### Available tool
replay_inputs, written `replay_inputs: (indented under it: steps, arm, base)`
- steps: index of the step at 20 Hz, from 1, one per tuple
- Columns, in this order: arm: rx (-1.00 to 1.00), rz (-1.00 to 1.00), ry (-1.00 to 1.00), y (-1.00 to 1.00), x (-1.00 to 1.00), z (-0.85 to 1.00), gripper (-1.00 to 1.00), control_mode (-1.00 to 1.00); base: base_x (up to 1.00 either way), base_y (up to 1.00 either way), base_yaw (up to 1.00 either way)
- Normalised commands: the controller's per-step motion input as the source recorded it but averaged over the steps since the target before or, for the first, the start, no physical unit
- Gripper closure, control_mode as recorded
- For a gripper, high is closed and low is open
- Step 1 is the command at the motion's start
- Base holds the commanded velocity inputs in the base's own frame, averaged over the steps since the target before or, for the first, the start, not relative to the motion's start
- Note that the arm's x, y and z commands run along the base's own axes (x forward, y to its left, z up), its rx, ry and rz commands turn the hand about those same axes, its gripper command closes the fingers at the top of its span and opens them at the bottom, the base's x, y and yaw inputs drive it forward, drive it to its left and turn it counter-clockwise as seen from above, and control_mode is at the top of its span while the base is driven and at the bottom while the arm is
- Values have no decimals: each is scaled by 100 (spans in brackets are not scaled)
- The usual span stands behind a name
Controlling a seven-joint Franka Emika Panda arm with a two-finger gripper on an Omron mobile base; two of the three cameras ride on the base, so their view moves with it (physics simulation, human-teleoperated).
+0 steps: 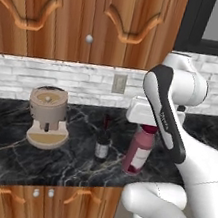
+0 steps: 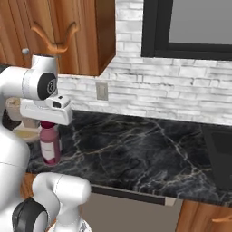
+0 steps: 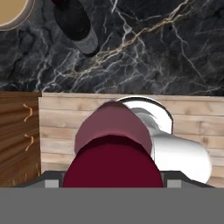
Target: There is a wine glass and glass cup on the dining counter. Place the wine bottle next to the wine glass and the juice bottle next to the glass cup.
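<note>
The juice bottle, pinkish with a dark red cap, is held in the air in front of the black marble counter, leaning slightly. My gripper comes down on it from above, and its jaws press both sides of the cap. From the hand, the cap is large at the bottom, with the gripper around it and the fingertips mostly hidden. The bottle also hangs under the hand in the right base view. A small dark wine bottle with a pale label stands just left of it, also seen from above.
A beige coffee machine sits on the counter left of the wine bottle. Wooden wall cabinets hang above, and a wall outlet is on the white brick backsplash. The counter's front edge runs just behind the juice bottle.
</note>
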Motion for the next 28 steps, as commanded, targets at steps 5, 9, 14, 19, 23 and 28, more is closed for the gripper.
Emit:
replay_inputs:
  steps: [5, 9, 14, 19, 23, 28]
  arm:
    - [0, 0, 0, 0, 0, 0, 100, 100]
    - [0, 0, 0, 0, 0, 0, 100, 100]
    - [0, 0, 0, 0, 0, 0, 100, 100]
    - [0, 0, 0, 0, 0, 0, 100, 100]
    - [0, 0, 0, 0, 0, 0, 100, 100]
    - [0, 0, 0, 0, 0, 0, 100, 100]
  base:
    - [-29, 16, 60]
    - [-9, 0, 100]
    - [-10, 0, 100]
    - [-7, 0, 100]
    - [-6, 0, 100]
    - [-5, 0, 100]
